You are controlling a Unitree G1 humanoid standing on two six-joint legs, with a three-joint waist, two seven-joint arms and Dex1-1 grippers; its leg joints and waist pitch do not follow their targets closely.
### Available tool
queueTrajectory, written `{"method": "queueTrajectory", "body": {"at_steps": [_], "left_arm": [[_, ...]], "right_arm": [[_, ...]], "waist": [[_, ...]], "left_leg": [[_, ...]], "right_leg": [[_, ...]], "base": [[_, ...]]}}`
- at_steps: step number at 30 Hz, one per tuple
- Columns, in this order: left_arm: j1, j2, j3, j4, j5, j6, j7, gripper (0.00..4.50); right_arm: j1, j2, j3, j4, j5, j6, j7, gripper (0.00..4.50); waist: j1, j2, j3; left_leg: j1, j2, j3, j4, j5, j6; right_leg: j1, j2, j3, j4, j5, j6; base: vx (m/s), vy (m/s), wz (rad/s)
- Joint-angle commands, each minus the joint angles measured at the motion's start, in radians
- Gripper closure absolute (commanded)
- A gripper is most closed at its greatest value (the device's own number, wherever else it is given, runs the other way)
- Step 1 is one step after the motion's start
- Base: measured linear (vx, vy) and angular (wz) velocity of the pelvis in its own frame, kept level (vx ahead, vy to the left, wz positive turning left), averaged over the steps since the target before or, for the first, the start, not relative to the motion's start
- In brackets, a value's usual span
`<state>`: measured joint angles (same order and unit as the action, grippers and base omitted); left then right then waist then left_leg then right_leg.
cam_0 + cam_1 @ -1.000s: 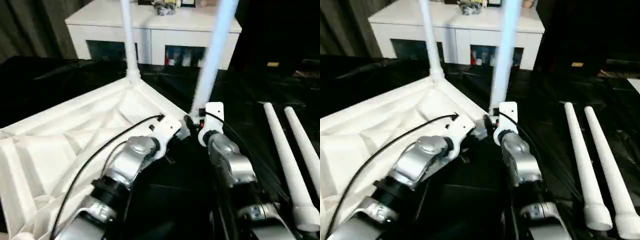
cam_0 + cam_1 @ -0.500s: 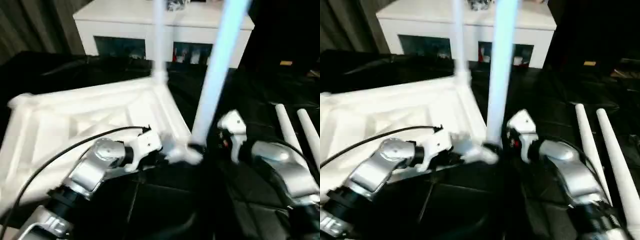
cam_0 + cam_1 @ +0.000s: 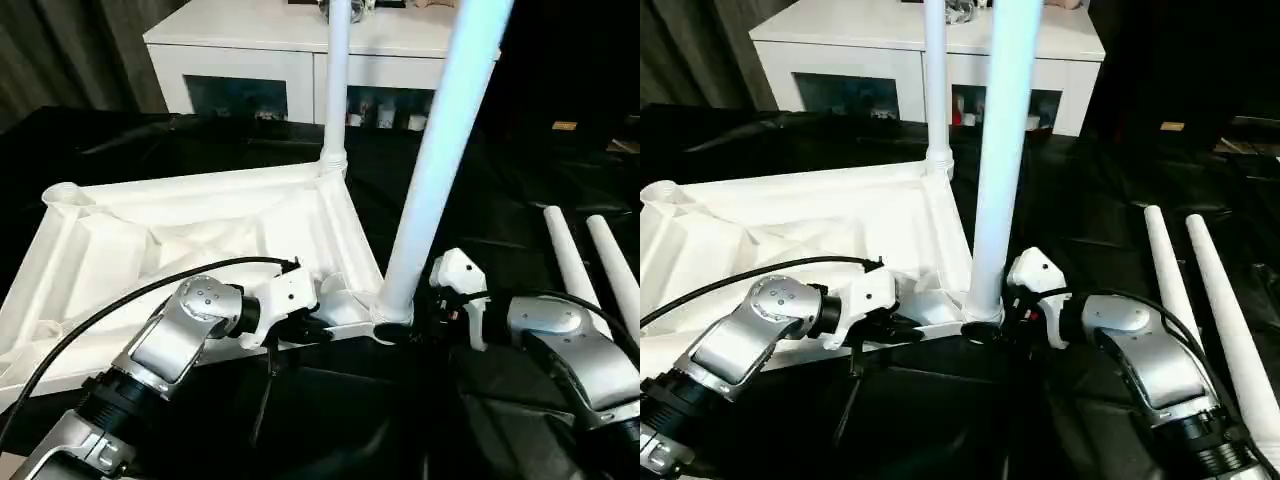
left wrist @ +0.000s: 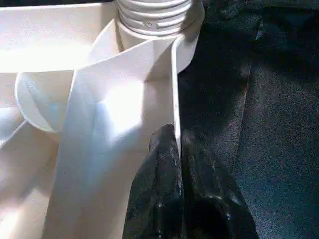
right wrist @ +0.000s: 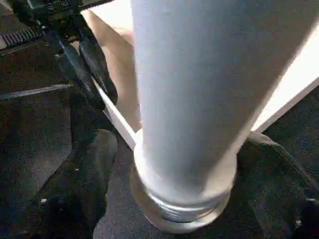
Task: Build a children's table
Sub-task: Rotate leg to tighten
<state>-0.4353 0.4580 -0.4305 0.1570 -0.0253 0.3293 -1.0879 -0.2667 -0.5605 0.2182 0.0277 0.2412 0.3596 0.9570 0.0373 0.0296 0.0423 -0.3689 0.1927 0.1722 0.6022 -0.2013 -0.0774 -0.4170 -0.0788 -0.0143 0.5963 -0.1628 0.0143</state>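
The left gripper [image 4: 178, 149] pinches the tabletop [image 3: 180, 235] rim, fingers closed on it; the right gripper [image 5: 174, 164] stands open around the near upright leg [image 3: 435, 170] in its corner socket; behind, a second leg [image 3: 336, 90] stands; two loose legs [image 3: 585, 260] lie right; beyond, the white cabinet [image 3: 260, 60].

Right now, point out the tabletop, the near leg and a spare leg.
tabletop [image 3: 180, 225]: left eye view, ribbed underside.
near leg [image 3: 430, 185]: left eye view, mid-shaft.
spare leg [image 3: 570, 262]: left eye view, shaft, lying flat.
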Motion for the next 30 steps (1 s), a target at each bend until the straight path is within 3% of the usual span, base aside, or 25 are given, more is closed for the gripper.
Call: {"method": "queueTrajectory", "body": {"at_steps": [1,10,16,19,20,21,23,24,26,27,28,29,30], "left_arm": [[-0.014,0.002,0.013,-0.030,-0.007,-0.022,-0.008,4.50],[0.000,0.012,0.012,-0.039,-0.010,-0.015,-0.012,4.50],[0.013,0.018,0.007,-0.040,-0.005,-0.008,-0.008,4.50],[0.014,0.000,0.009,-0.027,0.005,0.007,0.026,4.50],[0.009,-0.015,0.012,-0.013,0.013,0.014,0.052,4.50],[-0.001,-0.052,0.027,0.009,0.014,0.045,0.103,4.50],[-0.012,-0.084,0.040,0.028,0.012,0.066,0.142,4.50],[-0.020,-0.105,0.049,0.040,0.009,0.080,0.168,4.50],[-0.046,-0.160,0.066,0.080,0.020,0.115,0.250,4.50],[-0.092,-0.249,0.091,0.154,0.044,0.155,0.388,4.50],[-0.111,-0.285,0.101,0.187,0.053,0.168,0.444,4.50],[-0.112,-0.287,0.102,0.188,0.053,0.169,0.447,4.50],[-0.151,-0.363,0.131,0.256,0.051,0.178,0.557,4.50]], "right_arm": [[-0.010,0.003,0.000,0.005,0.006,-0.003,0.003,1.08],[-0.006,0.012,0.016,0.022,-0.009,-0.007,0.020,1.74],[-0.011,0.028,0.018,0.056,-0.027,-0.013,-0.001,1.85],[-0.014,0.054,0.012,0.091,-0.044,0.001,-0.055,1.86],[-0.018,0.075,0.006,0.116,-0.057,0.010,-0.100,1.87],[-0.024,0.116,-0.010,0.148,-0.064,0.040,-0.173,1.87],[-0.028,0.149,-0.016,0.168,-0.073,0.052,-0.226,1.87],[-0.030,0.169,-0.019,0.180,-0.079,0.059,-0.259,1.87],[-0.044,0.235,-0.044,0.224,-0.092,0.094,-0.373,1.87],[-0.074,0.339,-0.082,0.300,-0.118,0.125,-0.557,1.87],[-0.087,0.379,-0.093,0.331,-0.128,0.132,-0.621,1.88],[-0.088,0.381,-0.094,0.333,-0.128,0.132,-0.625,1.88],[-0.131,0.472,-0.147,0.408,-0.116,0.114,-0.779,1.88]], "waist": [[-0.001,-0.009,-0.061],[0.000,-0.015,-0.060],[-0.002,-0.017,-0.061],[-0.004,-0.017,-0.057],[-0.006,-0.016,-0.056],[-0.012,-0.017,-0.051],[-0.017,-0.017,-0.050],[-0.019,-0.020,-0.051],[-0.023,-0.017,-0.051],[-0.033,-0.016,-0.045],[-0.038,-0.016,-0.046],[-0.041,-0.020,-0.048],[-0.043,-0.012,-0.050]], "left_leg": [[0.006,0.020,0.002,-0.072,-0.180,0.056],[0.005,0.021,0.002,-0.072,-0.175,0.055],[0.004,0.020,0.003,-0.070,-0.164,0.062],[0.006,0.020,0.003,-0.074,-0.193,0.052],[0.006,0.020,0.002,-0.075,-0.206,0.046],[0.006,0.018,0.000,-0.080,-0.261,0.025],[0.012,0.016,-0.001,-0.080,-0.299,-0.001],[0.012,0.014,-0.004,-0.081,-0.311,-0.009],[0.011,0.014,-0.004,-0.083,-0.320,-0.010],[0.012,0.007,-0.001,-0.080,-0.340,-0.022],[0.015,0.006,-0.004,-0.079,-0.356,-0.032],[0.018,0.004,-0.012,-0.080,-0.377,-0.038],[0.015,0.005,-0.014,-0.083,-0.374,-0.033]], "right_leg": [[0.054,-0.033,0.017,-0.058,-0.155,-0.251],[0.054,-0.034,0.018,-0.058,-0.182,-0.238],[0.054,-0.034,0.017,-0.057,-0.174,-0.241],[0.051,-0.033,0.017,-0.062,-0.218,-0.233],[0.051,-0.034,0.017,-0.063,-0.239,-0.229],[0.047,-0.033,0.014,-0.072,-0.334,-0.205],[0.040,-0.033,0.014,-0.082,-0.419,-0.176],[0.041,-0.033,0.013,-0.083,-0.444,-0.160],[0.039,-0.033,0.015,-0.085,-0.451,-0.151],[0.029,-0.029,0.013,-0.095,-0.489,-0.142],[0.025,-0.029,0.010,-0.096,-0.519,-0.136],[0.031,-0.032,0.004,-0.102,-0.571,-0.112],[0.033,-0.035,0.004,-0.106,-0.565,-0.100]], "base": [[0.000,0.000,0.00],[0.000,0.000,0.00],[0.000,0.000,0.00],[0.000,0.000,0.00],[0.000,0.000,0.00],[0.000,0.000,0.00],[0.000,0.000,0.00],[0.000,0.000,0.00],[0.000,0.000,0.00],[0.000,0.000,0.00],[0.000,0.000,0.00],[0.000,0.000,0.00],[0.000,0.000,0.00]]}}
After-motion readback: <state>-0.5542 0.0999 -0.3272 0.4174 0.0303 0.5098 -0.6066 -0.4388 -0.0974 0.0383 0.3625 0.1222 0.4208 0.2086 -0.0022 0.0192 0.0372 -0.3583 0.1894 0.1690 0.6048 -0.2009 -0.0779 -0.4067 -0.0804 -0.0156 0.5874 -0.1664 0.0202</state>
